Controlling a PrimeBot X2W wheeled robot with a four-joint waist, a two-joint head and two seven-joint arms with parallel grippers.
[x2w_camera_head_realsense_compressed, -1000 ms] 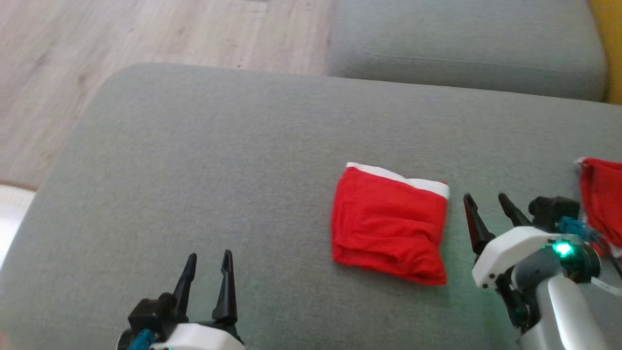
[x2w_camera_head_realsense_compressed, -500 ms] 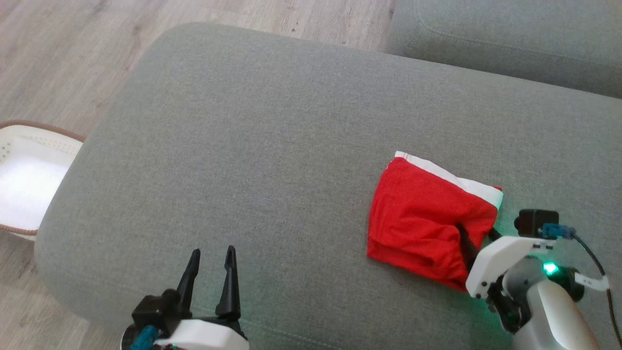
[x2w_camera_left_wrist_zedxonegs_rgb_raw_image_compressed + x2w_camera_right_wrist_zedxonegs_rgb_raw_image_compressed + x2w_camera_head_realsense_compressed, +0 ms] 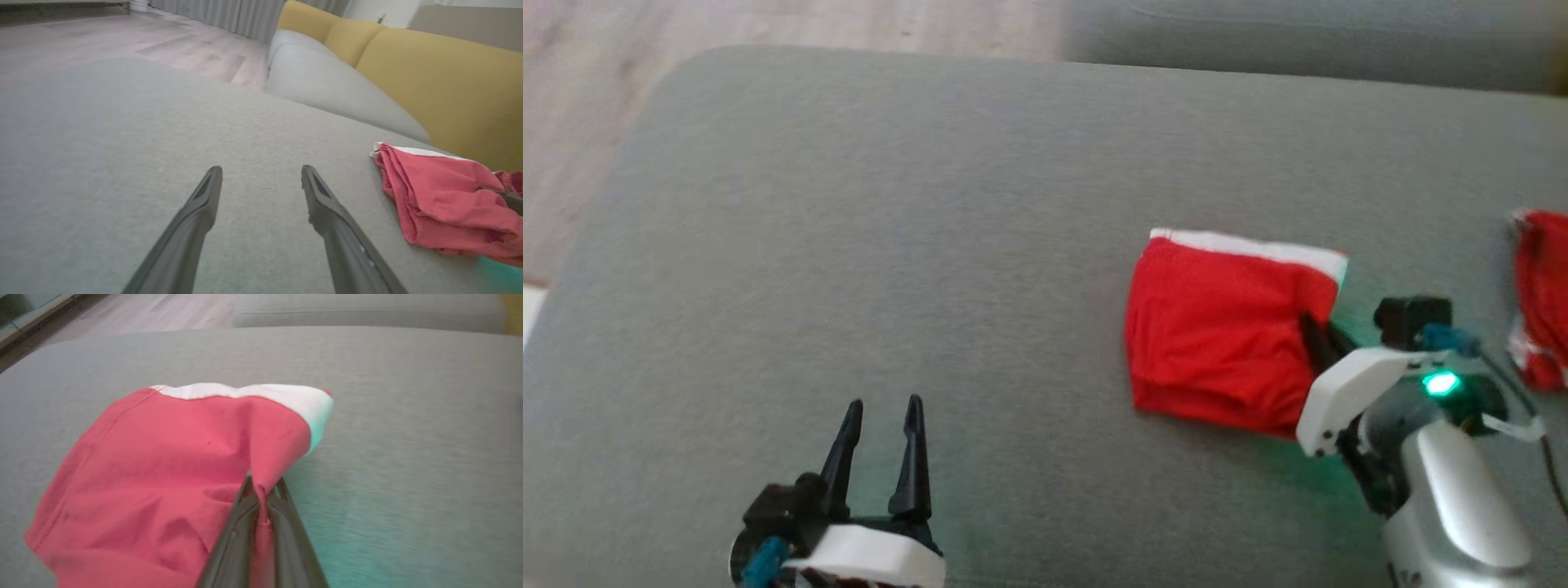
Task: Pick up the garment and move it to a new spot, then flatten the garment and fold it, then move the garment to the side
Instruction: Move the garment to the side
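1. Left gripper (image 3: 884, 404) hovers low over bare cushion (image 3: 931, 204) at the lower left, fingers spread wide and holding nothing.
2. Right of centre, the garment (image 3: 1217, 327) lies on the cushion as a red, near-square folded pack. It is well apart from the left gripper, up and to its right. Its white band runs left to right along the far edge, and the pack has no marked long axis.
3. Right gripper (image 3: 1319, 336) comes in from the near right, fingers angled up-left, and is pinched shut on the garment's right edge.
4. Farther right, a second red cloth (image 3: 1539, 294) lies at the view's edge, apart from the garment.
5. The right arm is the nearer one and has the hold, with the pack lying to the left of its wrist. Moving it aside probably means a lift or drag by that one edge. If only the top layers are caught, the fold may open.
6. The right wrist view makes the pinch plain, with cloth tented up between the closed fingers (image 3: 249, 498), which the head view leaves unclear.
7. The left wrist view shows the pack's stacked layers along its left edge (image 3: 433, 192) and a yellow backrest (image 3: 429, 73) behind.
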